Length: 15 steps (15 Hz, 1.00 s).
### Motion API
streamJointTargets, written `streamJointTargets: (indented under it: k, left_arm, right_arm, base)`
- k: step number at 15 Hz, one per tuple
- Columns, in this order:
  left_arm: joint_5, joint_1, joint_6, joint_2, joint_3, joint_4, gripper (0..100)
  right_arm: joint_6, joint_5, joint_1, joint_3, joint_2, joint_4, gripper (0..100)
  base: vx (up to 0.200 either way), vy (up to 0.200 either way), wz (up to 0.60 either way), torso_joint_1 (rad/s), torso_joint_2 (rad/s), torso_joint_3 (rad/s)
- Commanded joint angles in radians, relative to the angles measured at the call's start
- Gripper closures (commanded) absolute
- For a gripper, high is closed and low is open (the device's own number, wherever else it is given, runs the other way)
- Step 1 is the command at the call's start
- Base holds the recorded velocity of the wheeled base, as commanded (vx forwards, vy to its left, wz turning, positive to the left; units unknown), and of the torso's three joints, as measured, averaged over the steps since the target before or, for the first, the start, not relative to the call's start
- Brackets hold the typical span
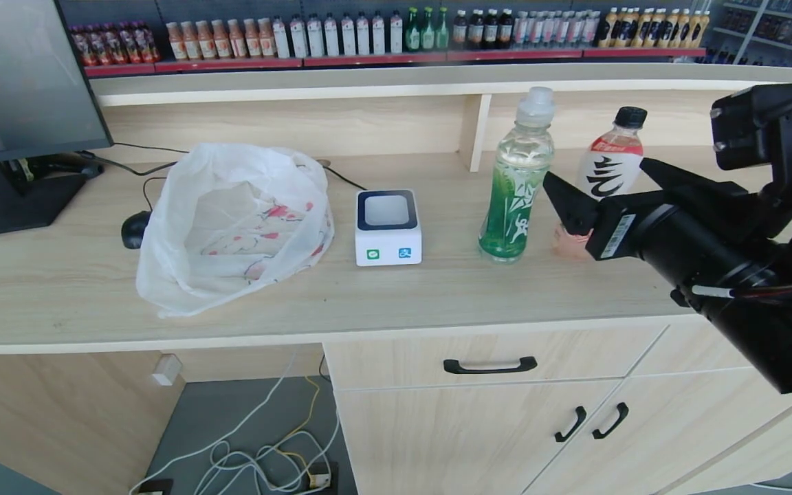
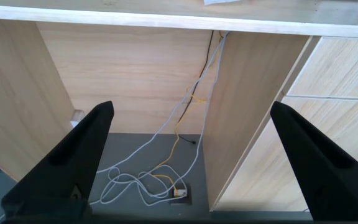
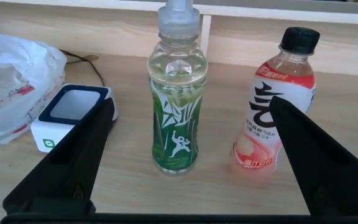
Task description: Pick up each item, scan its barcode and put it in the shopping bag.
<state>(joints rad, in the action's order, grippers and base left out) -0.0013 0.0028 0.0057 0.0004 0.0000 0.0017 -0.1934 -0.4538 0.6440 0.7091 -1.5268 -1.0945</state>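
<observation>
The right tool (image 1: 595, 170), fingers spread wide and holding nothing, hangs over the right part of the tabletop (image 1: 437, 295) on the near side of two upright bottles, which stand past its fingertips without touching them. The left tool (image 2: 191, 106), also spread wide and empty, sits lower than the tabletop and faces the open recess beneath it, where loose cables (image 2: 148, 186) lie on the floor. On the pale wooden tabletop, a dark monitor (image 1: 18, 75) stands at the far left. Right of it lies the white shopping bag (image 1: 231, 220) with red print, slumped with its mouth open. The green bottle (image 1: 516, 185) with a clear cap stands right of centre, and the pink bottle (image 1: 612, 165) with a black cap is just beside it, farther right. A white scanner (image 1: 388, 227) sits between bag and green bottle. A black mouse (image 1: 135, 229) lies at the bag's left edge. A shelf (image 1: 382, 34) of drinks runs along the far wall.
</observation>
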Motion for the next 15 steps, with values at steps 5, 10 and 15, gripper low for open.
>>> streamJointTargets:
  k: [5,10,15]
  left_arm:
    - [0.000,0.000,0.000,0.000,0.000,0.000,0]
    - [0.000,0.000,0.000,0.000,0.000,0.000,0]
    - [0.000,0.000,0.000,0.000,0.000,0.000,0]
  right_arm:
    - [0.003,-0.006,0.000,-0.007,-0.121,-0.056,0]
    - [0.017,0.018,0.000,0.007,-0.182,-0.104,0]
    - [0.032,0.063,-0.020,0.070,-0.236,-0.102,0]
  base:
    - [0.000,0.000,0.00,0.000,0.00,0.000]
    - [0.000,0.000,0.00,0.000,0.00,0.000]
    - [0.000,0.000,0.00,0.000,0.00,0.000]
